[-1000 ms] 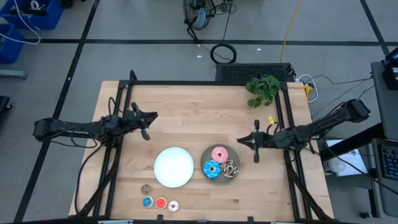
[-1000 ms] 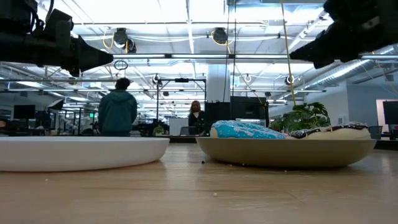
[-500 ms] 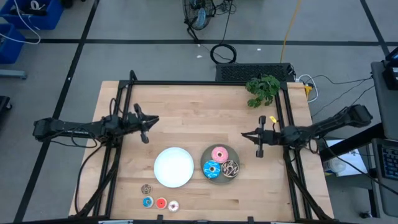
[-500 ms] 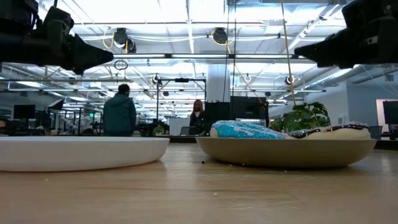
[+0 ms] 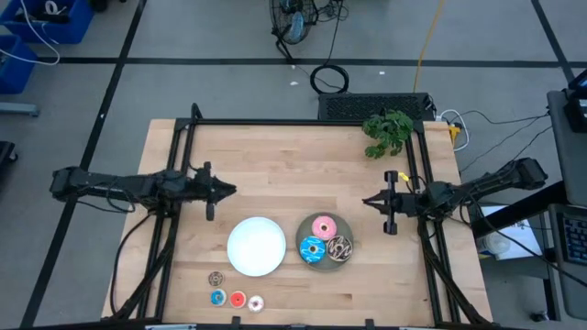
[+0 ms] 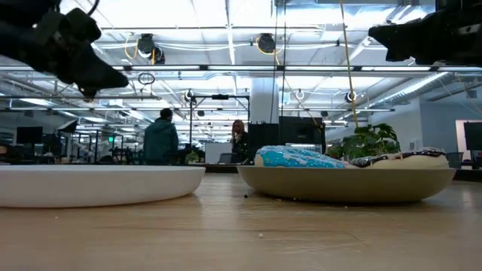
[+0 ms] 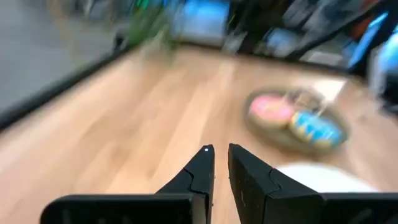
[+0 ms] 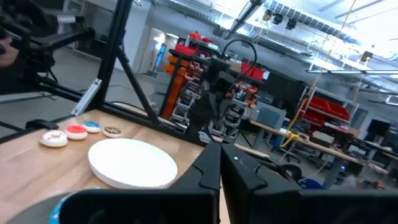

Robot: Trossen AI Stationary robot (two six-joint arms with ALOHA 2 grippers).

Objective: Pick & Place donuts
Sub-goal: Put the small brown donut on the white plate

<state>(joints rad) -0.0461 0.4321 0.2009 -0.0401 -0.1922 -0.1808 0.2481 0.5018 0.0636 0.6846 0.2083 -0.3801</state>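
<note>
Left gripper point(image 5: 223, 190): fingers slightly open; right gripper point(image 5: 369, 202): fingers closed; both empty, raised over wooden table point(image 5: 275, 174). Background: open workshop, two people point(image 6: 160, 138) standing.

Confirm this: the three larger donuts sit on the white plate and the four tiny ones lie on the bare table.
Wrong plate. In the high view the three larger donuts sit on the grey plate; the white plate holds nothing. The four tiny donuts do lie on the bare table.
</note>
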